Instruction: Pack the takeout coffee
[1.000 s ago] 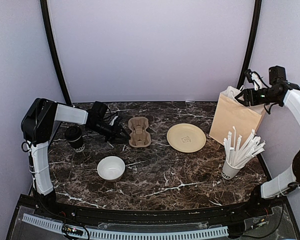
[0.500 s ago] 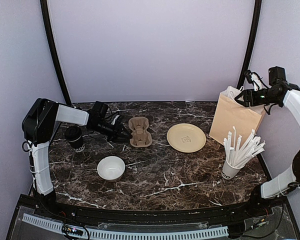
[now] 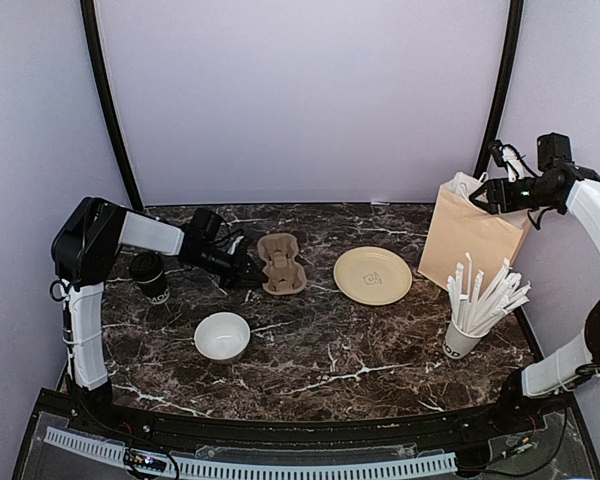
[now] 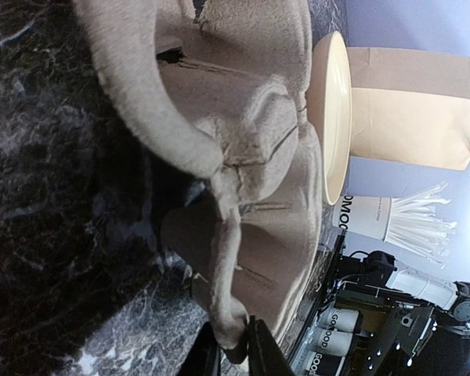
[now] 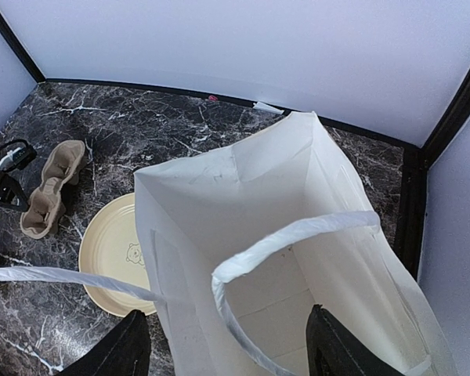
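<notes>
The takeout coffee (image 3: 150,277) stands upright on the table (image 3: 330,355) close to the left edge, toward the back left corner. It shows a black top and a black body with white markings, and neither arm touches it. The left arm reaches past it, just behind it, along the back part of the table to the brown pulp cup carrier (image 3: 280,264). The carrier lies left of the middle, near the back edge. The left pincer (image 3: 248,270) meets the carrier's left side. In the wrist view its two dark fingers (image 4: 262,359) sit on either side of the carrier's thin rim, and it is still closing on that rim. A pale yellow plate (image 3: 372,276) lies flat just right of the carrier, apart from it. A wide white bowl (image 3: 222,336) sits nearer the front edge, in front of the gap between the coffee and the carrier. A brown paper bag (image 3: 475,238) stands upright at the back right corner with its mouth open. In front of it, near the right edge, stands a white cup of white straws (image 3: 462,340). The right pincer (image 5: 229,313) hangs above the bag's open mouth with its fingers spread wide and one of the bag's white handle loops between them, not yet gripped.
</notes>
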`<action>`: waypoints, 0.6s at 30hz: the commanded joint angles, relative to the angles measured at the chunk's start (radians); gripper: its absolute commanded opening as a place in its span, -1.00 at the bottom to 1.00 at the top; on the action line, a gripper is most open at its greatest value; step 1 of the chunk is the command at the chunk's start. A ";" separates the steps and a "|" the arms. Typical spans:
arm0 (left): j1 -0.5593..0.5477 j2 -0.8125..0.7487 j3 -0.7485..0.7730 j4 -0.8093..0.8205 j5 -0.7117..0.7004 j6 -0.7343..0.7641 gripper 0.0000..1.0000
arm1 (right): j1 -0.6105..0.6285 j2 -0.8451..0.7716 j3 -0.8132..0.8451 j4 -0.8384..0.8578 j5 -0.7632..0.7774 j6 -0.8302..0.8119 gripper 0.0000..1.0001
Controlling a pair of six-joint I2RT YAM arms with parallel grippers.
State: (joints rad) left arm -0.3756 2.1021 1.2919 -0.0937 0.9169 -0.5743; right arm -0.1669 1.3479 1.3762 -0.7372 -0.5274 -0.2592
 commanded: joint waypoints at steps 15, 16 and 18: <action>-0.047 -0.201 0.048 -0.217 0.002 0.146 -1.00 | -0.005 0.001 0.024 0.023 0.005 -0.003 0.36; -0.064 -0.228 0.055 -0.276 0.005 0.182 -1.00 | -0.004 0.004 0.029 0.021 0.008 -0.002 0.36; -0.093 -0.265 0.061 -0.359 0.016 0.238 -1.00 | -0.005 0.010 0.040 0.017 0.010 -0.003 0.36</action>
State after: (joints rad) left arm -0.4145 1.9594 1.3144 -0.2539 0.9119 -0.4736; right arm -0.1669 1.3483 1.3773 -0.7372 -0.5232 -0.2600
